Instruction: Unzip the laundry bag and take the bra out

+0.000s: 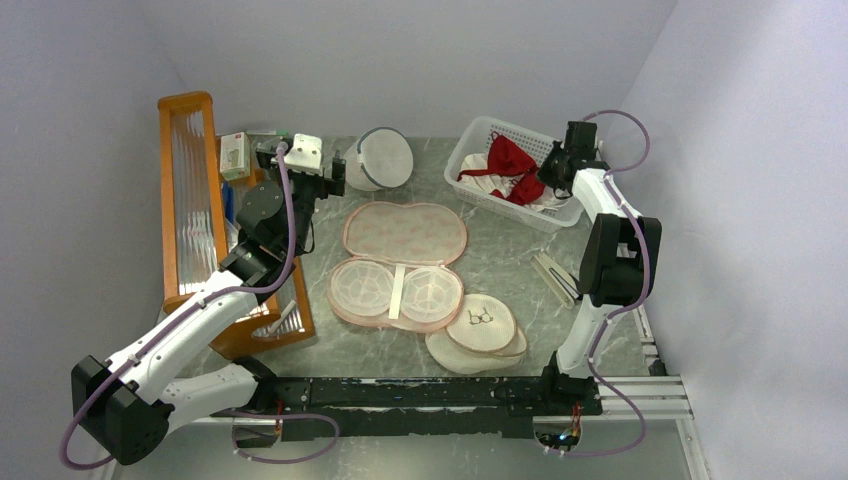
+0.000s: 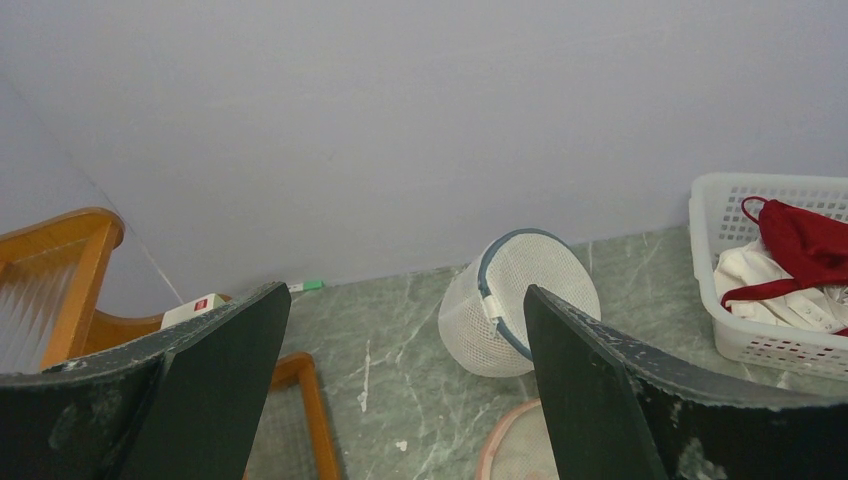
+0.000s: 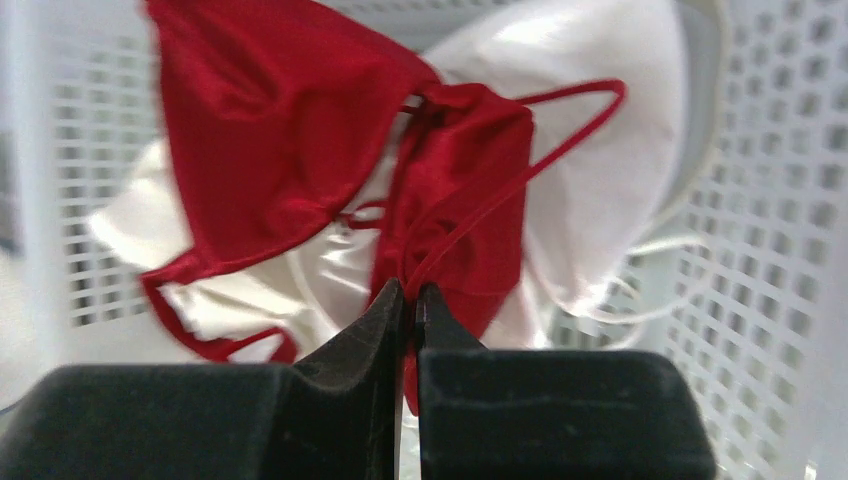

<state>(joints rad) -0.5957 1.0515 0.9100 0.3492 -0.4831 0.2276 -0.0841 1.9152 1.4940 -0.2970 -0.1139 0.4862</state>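
The laundry bag (image 1: 405,232) lies unzipped and spread flat in two peach halves at the table's middle; its pink edge (image 2: 510,445) shows low in the left wrist view. The deep red bra (image 1: 508,160) (image 2: 805,240) (image 3: 270,150) rests on a white cloth (image 3: 600,150) inside the white basket (image 1: 470,150) at the back right. My right gripper (image 1: 548,172) (image 3: 410,290) hangs over the basket, shut, with a red strap and fabric of the bra pinched at its tips. My left gripper (image 1: 338,175) (image 2: 405,292) is open and empty, above the table at the back left.
A white mesh dome bag (image 1: 383,158) (image 2: 505,310) with a blue zipper lies just beyond the left gripper. Round cream pouches (image 1: 480,325) sit at the front right of the peach bag. A wooden rack (image 1: 190,200) lines the left side. Pale sticks (image 1: 555,275) lie by the right arm.
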